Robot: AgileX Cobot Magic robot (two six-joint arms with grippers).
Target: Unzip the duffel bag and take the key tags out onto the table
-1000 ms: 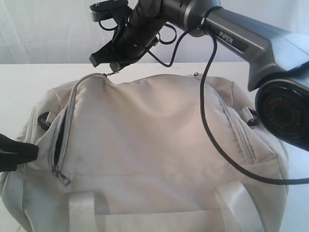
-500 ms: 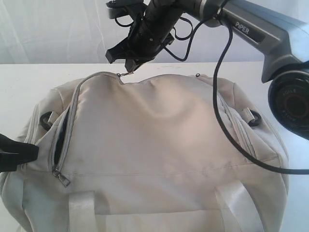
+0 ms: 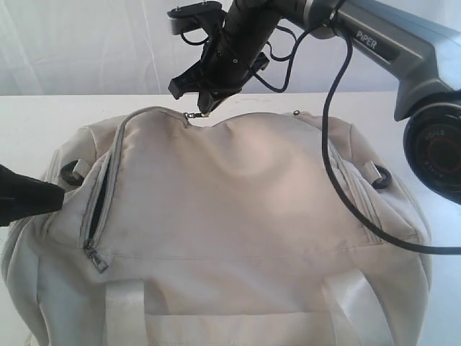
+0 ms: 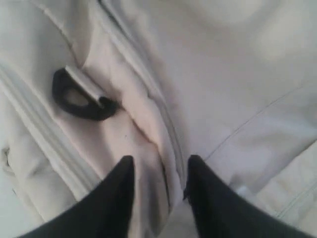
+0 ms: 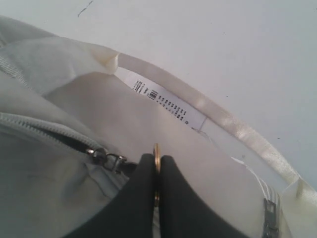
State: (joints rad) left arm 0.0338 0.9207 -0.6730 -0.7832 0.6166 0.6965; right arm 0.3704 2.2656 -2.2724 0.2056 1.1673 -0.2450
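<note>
On your left, the left tool [image 4: 161,163] sits at the end of the bag [image 3: 238,202], jaws apart with nothing between the fingers [image 4: 119,193]. A second ago it was clamped there, lower down. Just beside it you see a black strap ring [image 4: 81,99] and the side zip [image 3: 92,213], part open on dark lining. The bag lies on the white worktop [image 3: 43,115]. At the top seam the right tool [image 5: 156,157] is closed on the ring pull [image 5: 156,148], which has travelled right along the top zip. The arm's cable [image 3: 328,144] droops across the bag's right side.
</note>
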